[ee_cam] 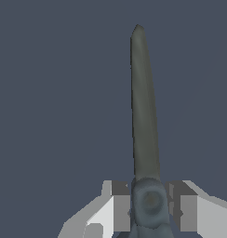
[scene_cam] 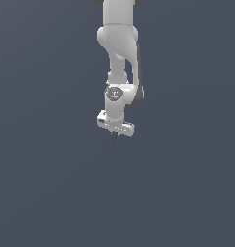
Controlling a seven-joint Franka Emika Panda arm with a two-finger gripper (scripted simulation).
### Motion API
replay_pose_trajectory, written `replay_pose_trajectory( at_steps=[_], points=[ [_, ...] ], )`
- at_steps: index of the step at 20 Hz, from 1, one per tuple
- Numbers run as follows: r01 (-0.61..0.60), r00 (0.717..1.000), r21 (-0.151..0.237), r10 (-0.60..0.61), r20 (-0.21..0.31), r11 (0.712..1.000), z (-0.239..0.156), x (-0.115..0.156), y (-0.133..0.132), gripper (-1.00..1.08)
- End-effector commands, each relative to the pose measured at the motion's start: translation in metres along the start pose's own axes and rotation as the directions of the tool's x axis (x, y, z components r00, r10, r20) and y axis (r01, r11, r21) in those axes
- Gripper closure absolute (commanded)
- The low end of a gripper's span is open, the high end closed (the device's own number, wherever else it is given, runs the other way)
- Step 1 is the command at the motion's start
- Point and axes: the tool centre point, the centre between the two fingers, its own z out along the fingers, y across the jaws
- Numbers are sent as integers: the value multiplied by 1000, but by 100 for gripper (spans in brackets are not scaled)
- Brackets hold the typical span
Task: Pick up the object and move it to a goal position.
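The object is a thin dark grey-black stick [scene_cam: 112, 140]. In the exterior view it hangs just below the white gripper bar, pointing down and slightly to the exterior view's left. My gripper [scene_cam: 115, 133] is shut on its upper end. In the wrist view the stick [ee_cam: 144, 107] runs long and tapered away from the camera, its base clamped between my two grey fingertip pads [ee_cam: 121, 200]. My gripper [ee_cam: 150, 201] holds it in the air above the plain dark grey ground.
The white arm [scene_cam: 118, 58] comes down from the top middle of the exterior view. Around it there is only a flat, uniform dark grey-blue surface [scene_cam: 47, 183], with no other objects or edges showing.
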Motion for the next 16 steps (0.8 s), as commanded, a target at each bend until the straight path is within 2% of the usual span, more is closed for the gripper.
replay_pose_trajectory(
  at_steps=[1, 8, 16],
  points=[
    [1, 1000, 0, -1, -1, 1000, -2, 2, -1, 108],
    [1, 1000, 0, -1, -1, 1000, -19, 22, -9, 108],
    [1, 1000, 0, -1, -1, 1000, -53, 64, -24, 108]
  ],
)
